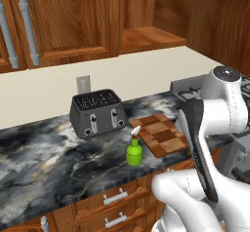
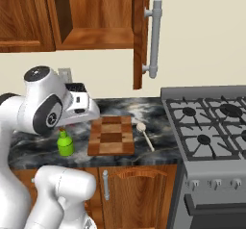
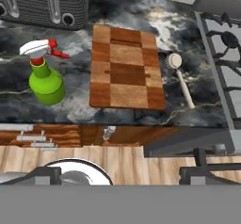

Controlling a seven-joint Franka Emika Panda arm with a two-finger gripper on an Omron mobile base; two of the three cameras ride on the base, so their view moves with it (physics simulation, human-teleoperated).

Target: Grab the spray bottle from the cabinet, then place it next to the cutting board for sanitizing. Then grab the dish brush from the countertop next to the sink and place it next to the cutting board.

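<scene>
spray bottle (image 3: 46, 80) upright on countertop (image 1: 49, 153), just left of cutting board (image 3: 126, 68) | dish brush (image 3: 179, 75) just right of board | gripper (image 3: 117, 173) open, empty, raised | advice: leave both undisturbed

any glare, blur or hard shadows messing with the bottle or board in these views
Left base view: flat, even rendered light; spray bottle and cutting board sharp, though the white arm crowds the right. Right base view: the arm overlaps the bottle's top. Hand view: crisp, no glare, soft shadows, slightly skewed perspective on the countertop.
</scene>
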